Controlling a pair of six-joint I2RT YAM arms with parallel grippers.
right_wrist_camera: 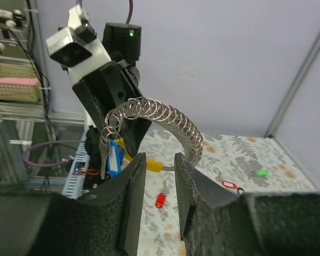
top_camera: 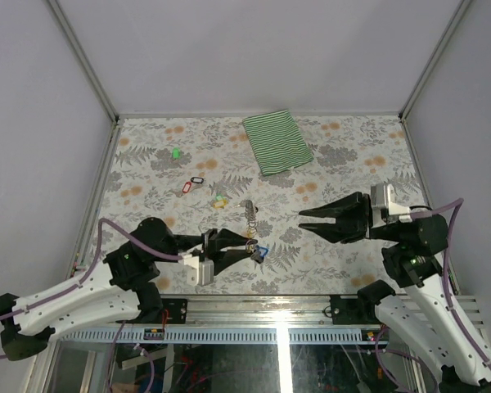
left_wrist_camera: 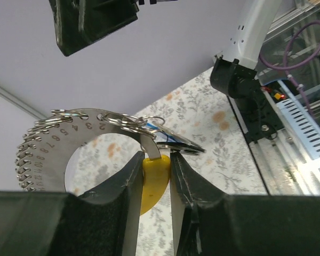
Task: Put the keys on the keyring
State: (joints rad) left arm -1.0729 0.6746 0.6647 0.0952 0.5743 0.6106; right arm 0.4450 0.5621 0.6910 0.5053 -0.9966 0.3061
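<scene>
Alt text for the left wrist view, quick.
The left pincer clamps one end of a curved, numbered metal keyring edged with small split rings. A yellow tag shows between its fingers; floral tabletop behind.

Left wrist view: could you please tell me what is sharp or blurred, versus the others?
Left wrist: the numbered keyring arc is crisp, the near fingers dark and soft. Right wrist: the rings are sharp, the red tag softer. Top external: even light, glare on the near frame.

Stamped digits run along the curved flat silvery metal keyring band [left_wrist_camera: 69, 133]. Legible sequence: 2, 3, 4, 5, 6, 7, 8, 9. Further digits toward the band's far end are too small to read.
</scene>
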